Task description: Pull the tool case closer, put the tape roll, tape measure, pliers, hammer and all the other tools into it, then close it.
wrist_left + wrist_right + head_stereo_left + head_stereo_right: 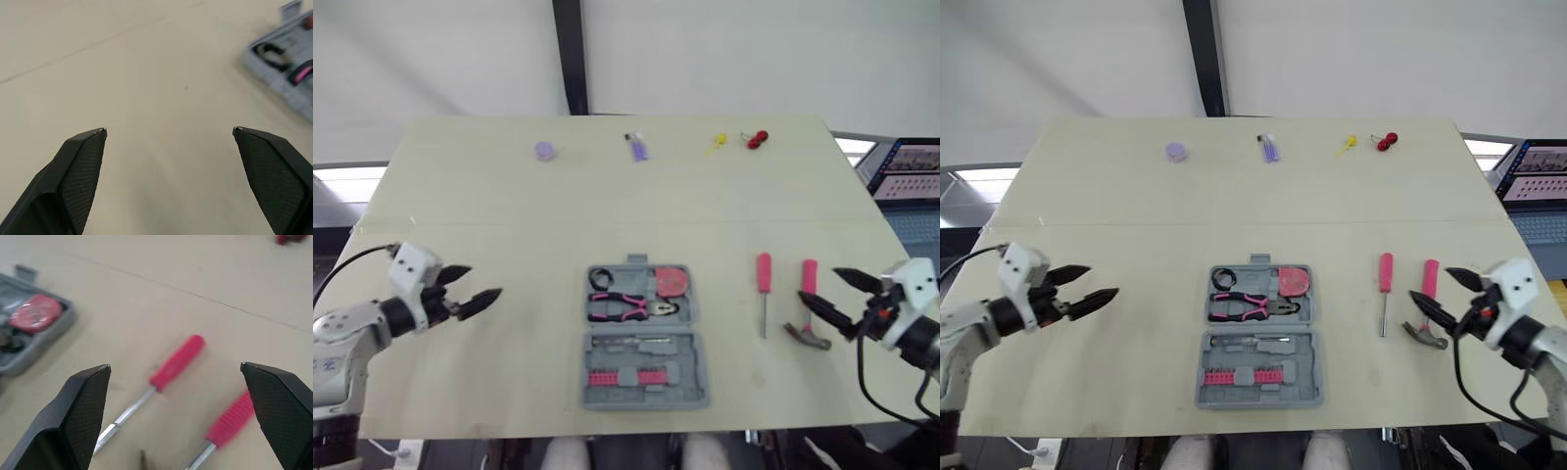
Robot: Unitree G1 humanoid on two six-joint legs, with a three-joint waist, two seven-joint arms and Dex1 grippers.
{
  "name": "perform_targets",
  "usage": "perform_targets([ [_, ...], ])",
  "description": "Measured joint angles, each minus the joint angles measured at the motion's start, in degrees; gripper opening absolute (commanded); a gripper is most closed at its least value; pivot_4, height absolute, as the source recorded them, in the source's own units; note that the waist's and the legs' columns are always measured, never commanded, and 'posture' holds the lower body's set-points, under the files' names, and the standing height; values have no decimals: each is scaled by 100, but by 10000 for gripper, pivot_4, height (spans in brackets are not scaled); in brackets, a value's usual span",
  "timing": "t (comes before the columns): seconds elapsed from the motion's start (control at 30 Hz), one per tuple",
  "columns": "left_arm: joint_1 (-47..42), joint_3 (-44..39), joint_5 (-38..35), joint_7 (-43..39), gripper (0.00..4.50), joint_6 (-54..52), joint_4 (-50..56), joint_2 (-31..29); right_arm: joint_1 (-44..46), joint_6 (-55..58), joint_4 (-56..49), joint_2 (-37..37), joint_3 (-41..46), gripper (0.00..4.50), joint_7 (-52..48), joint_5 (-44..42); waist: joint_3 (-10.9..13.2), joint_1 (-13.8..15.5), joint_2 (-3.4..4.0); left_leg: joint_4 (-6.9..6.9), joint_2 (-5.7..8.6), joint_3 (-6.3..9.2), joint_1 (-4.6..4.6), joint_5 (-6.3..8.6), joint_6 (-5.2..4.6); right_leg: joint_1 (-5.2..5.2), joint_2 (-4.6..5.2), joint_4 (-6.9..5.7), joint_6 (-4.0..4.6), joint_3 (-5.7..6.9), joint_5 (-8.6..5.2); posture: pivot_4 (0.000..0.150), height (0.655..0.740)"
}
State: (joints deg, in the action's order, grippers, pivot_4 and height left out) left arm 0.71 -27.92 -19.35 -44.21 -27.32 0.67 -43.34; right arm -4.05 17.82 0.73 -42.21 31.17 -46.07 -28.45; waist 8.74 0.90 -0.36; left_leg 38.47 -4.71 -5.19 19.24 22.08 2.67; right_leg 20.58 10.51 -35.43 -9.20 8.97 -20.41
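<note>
The case (646,403) lies open at the middle of the desk's (509,206) near edge, lid half toward the far side. In that half sit the tape roll (602,277), the pliers (626,307) and the tape measure (672,281); the near half holds a row of pink bits (626,376). Right of the case, toward the right edge, the screwdriver (763,294) and hammer (809,284) lie side by side on the desk. The right tool (819,286) hangs wide open just beside the hammer. The left tool (484,281), also wide, hovers over the left side, well apart from the case. Small purple (544,150), yellow (717,143) and red (758,139) bits line the far edge.
</note>
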Motion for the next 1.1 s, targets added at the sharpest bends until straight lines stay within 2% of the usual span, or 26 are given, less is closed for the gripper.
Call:
perform_targets([
  [0.17,317,-760,205,924,44197,381,-320,217,414,-464,1045,183,307,45000,446,104,0,-2,1,-6,1,-1,-3,0,0,-1,1,1,0,-2,0,1500,7400],
  [0.33,561,-978,330,1602,44197,567,-355,592,593,-1125,2049,279,297,45000,739,459,-1,-38,2,-9,0,-5,-4,-1,2,0,2,1,0,-2,0,1500,7400],
  [0.53,677,-999,320,1733,44197,614,-313,629,720,-1519,2483,278,295,45000,804,572,-1,-129,4,-22,0,-6,-9,-3,5,1,2,1,0,-2,0,1500,7400],
  [0.67,429,-784,276,1703,44197,553,-312,628,691,-1509,2510,253,298,45000,803,555,-1,-89,3,-19,1,-5,-8,-3,6,-2,2,1,0,-2,0,1500,7400],
  [0.87,-362,-26,91,1364,44197,430,124,627,282,-781,1657,340,350,45000,918,201,-2,-89,4,-19,1,-3,-7,-4,7,-1,2,-1,0,-1,0,1500,7400],
  [1.1,-1483,1741,-333,84,44197,306,598,762,-100,470,-305,782,177,45000,1383,-368,-8,-103,22,-23,2,-4,-7,-4,8,3,1,-1,0,-1,0,1500,7400],
])
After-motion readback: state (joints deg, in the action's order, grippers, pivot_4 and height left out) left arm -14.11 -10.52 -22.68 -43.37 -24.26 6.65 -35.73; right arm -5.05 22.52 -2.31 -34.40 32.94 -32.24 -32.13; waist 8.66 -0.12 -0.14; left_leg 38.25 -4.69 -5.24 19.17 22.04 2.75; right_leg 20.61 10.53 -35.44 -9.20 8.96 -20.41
